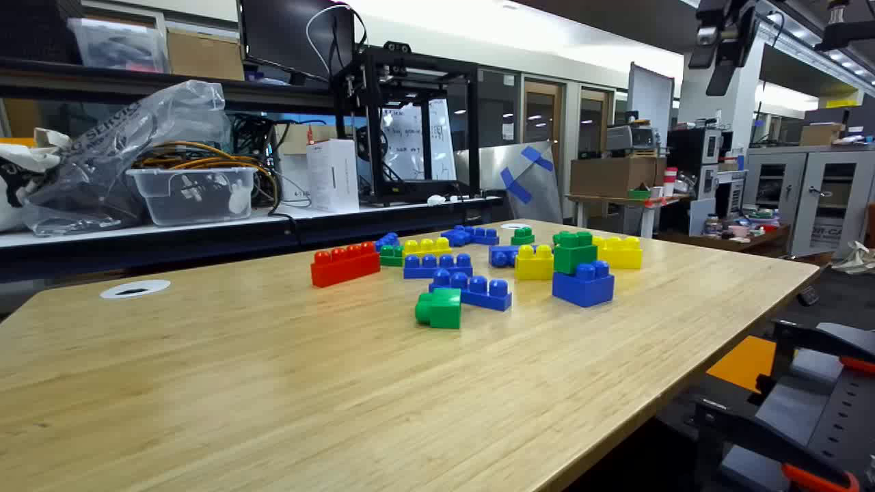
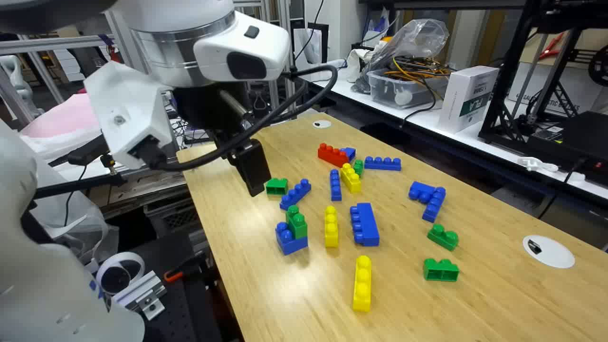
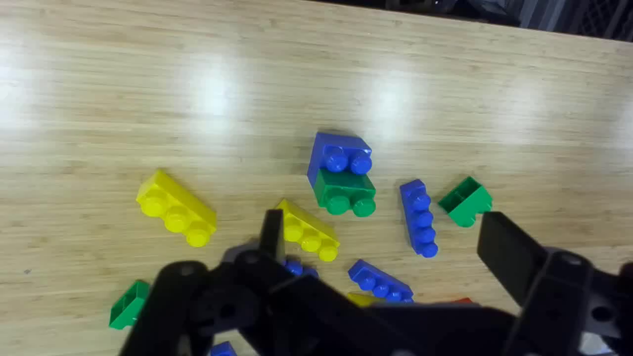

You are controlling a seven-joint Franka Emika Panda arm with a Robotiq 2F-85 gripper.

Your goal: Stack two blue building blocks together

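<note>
Black end effector (image 3: pixel 388 244) hogs the wrist view, gaping, empty; slim blue plastic brick (image 3: pixel 417 217) below, long axis across the closing line. In an exterior view, another slim blue plastic brick (image 2: pixel 335 186), likely partner, lies nearby.

Both exterior views slant across the table (image 1: pixel 273 383); wrist view looks down.

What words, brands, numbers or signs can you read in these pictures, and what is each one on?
"SERVICE", the letters before it unclear: clear plastic bag.
"PLA": white box.
"OR-CA", cut off: inside the grey cabinet, behind its door glass.
Too blurred or small: smaller print on the white box, handwriting on the white board, lettering on the pale box.
</note>
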